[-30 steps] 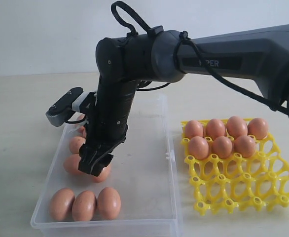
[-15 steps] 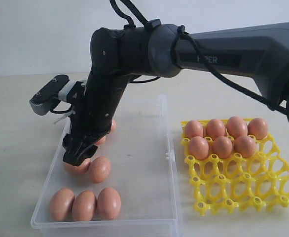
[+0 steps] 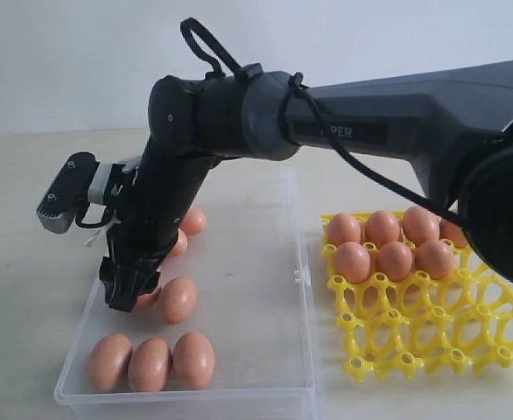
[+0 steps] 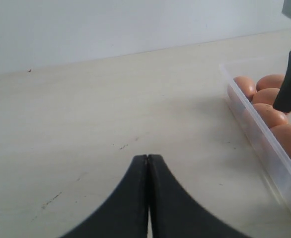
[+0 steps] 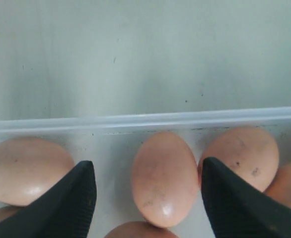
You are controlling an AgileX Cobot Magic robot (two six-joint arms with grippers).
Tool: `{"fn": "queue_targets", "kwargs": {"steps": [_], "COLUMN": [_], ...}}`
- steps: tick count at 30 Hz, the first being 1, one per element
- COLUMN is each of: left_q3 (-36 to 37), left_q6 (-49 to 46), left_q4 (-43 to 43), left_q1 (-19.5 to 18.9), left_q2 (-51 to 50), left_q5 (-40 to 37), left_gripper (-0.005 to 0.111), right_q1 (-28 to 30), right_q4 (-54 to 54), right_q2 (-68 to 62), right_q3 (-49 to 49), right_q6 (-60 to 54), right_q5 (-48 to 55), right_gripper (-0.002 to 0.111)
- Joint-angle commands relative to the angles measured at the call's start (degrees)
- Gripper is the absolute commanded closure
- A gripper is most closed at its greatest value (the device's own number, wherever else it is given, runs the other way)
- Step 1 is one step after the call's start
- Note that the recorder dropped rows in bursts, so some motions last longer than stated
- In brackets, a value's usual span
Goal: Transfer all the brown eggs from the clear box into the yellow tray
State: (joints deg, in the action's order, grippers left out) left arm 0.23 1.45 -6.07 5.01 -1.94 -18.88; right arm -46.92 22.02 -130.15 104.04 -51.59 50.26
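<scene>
Now the right gripper (image 3: 127,293) hangs part open and empty, straddling one brown egg (image 5: 163,178) beside the clear box (image 3: 305,289) wall, seemingly not touching; smooth, brittle, light shell, so pinch softly across its narrow middle

Low exterior, wrist close-ups, shared eggs (image 3: 176,299)

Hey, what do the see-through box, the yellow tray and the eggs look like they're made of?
Box: clear, glossy rigid plastic, it seems; the table shows through its walls. Yellow tray: moulded plastic, smooth with a slight sheen, an open lattice. Eggs: brown shell, smooth and faintly shiny, small specks in the right wrist view; real or imitation cannot be told.
</scene>
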Motion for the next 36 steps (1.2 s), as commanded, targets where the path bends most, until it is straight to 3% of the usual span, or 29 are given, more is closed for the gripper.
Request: {"fn": "queue_targets", "kwargs": {"steps": [1, 24, 36], "left_q3": [-0.23, -0.23, -0.23], "left_q6": [0.25, 0.25, 0.25], "left_q4": [0.08, 0.08, 0.08], "left_q1": [0.18, 0.18, 0.18], "left_q2": [-0.04, -0.04, -0.04], "left_q5": [0.79, 0.79, 0.79], "left_gripper": [0.107, 0.107, 0.107], "right_q1": [-0.04, -0.07, -0.07], "right_q4": [0.29, 1.98, 1.17], "right_q2": [-1.17, -5.86, -5.98], "right_q3": [0.31, 0.31, 0.31], "right_q6": [-0.82, -0.06, 0.64], "right_q5": [-0.68, -6.85, -6.47], "right_gripper": [0.049, 0.047, 0.100]}}
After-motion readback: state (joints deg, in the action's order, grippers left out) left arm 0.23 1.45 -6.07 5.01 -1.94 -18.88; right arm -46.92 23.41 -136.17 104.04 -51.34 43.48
